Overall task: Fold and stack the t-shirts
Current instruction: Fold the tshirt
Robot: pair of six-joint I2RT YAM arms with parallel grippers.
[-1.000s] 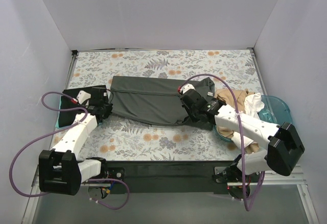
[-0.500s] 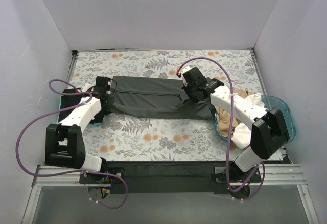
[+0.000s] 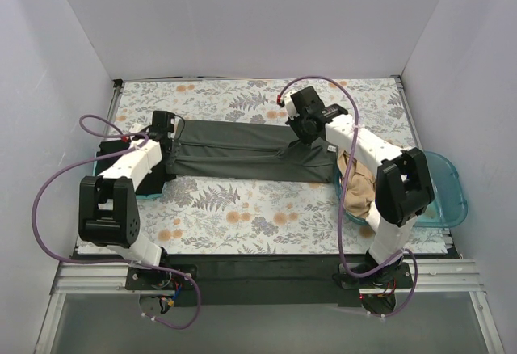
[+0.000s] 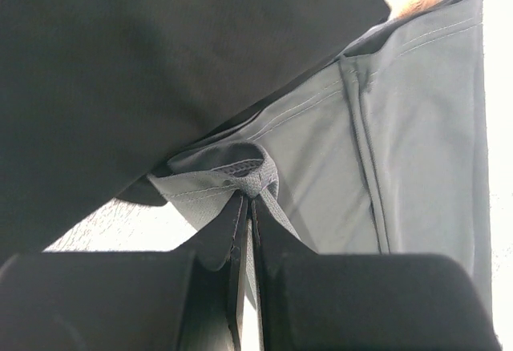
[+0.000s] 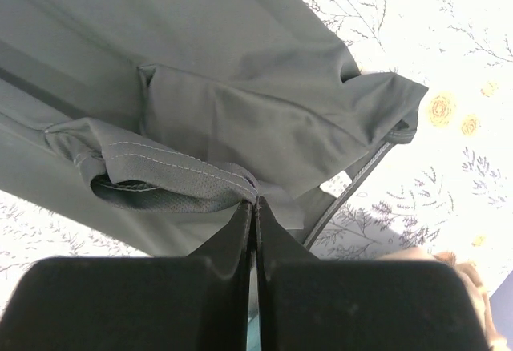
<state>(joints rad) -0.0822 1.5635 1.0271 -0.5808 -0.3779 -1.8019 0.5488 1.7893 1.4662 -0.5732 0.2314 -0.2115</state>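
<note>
Overhead we see the dark grey t-shirt [image 3: 242, 152] stretched across the bench [image 3: 242, 208]; only wrist views show left fingers [image 4: 160, 303] and right fingers [image 5: 200, 295] clamped on its hem.

The dark grey t-shirt [image 3: 242, 153] lies drawn out as a long folded band across the middle of the table, left to right, with a stitched hem bunched and raised at each end (seams run along its length). The black t-shirt [image 4: 120, 62] lies against its left end. The tan t-shirt [image 3: 355, 192] sits crumpled just beside its right end.
</note>
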